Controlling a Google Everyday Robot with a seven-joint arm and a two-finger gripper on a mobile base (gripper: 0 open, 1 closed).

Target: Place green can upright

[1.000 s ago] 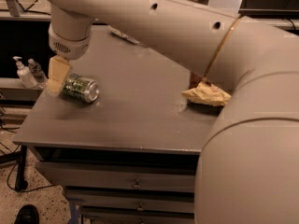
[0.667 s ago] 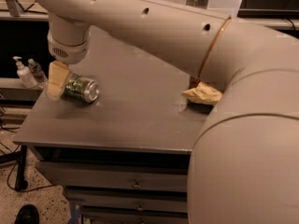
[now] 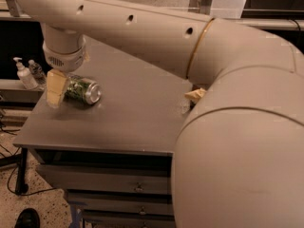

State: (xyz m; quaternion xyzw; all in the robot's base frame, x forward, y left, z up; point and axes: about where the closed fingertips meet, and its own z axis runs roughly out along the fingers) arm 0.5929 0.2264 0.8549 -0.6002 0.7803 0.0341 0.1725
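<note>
The green can (image 3: 83,90) lies on its side on the grey table (image 3: 133,122), near the table's left edge, with its silver end facing right and toward me. My gripper (image 3: 57,89) hangs down from the cream wrist (image 3: 64,56) and sits right at the can's left end, low over the table top. Whether it touches or holds the can does not show. My big cream arm crosses the top of the view and fills the right side.
A crumpled tan bag (image 3: 196,95) lies at the table's right, partly hidden by my arm. A pump bottle (image 3: 22,74) and a small clear bottle (image 3: 36,70) stand on a ledge to the left. Drawers (image 3: 137,188) sit under the table's front edge.
My gripper has come down a little beside the can's left end. The arm's large link has swung further over the right side, hiding more of the tan bag. The can has not moved.
</note>
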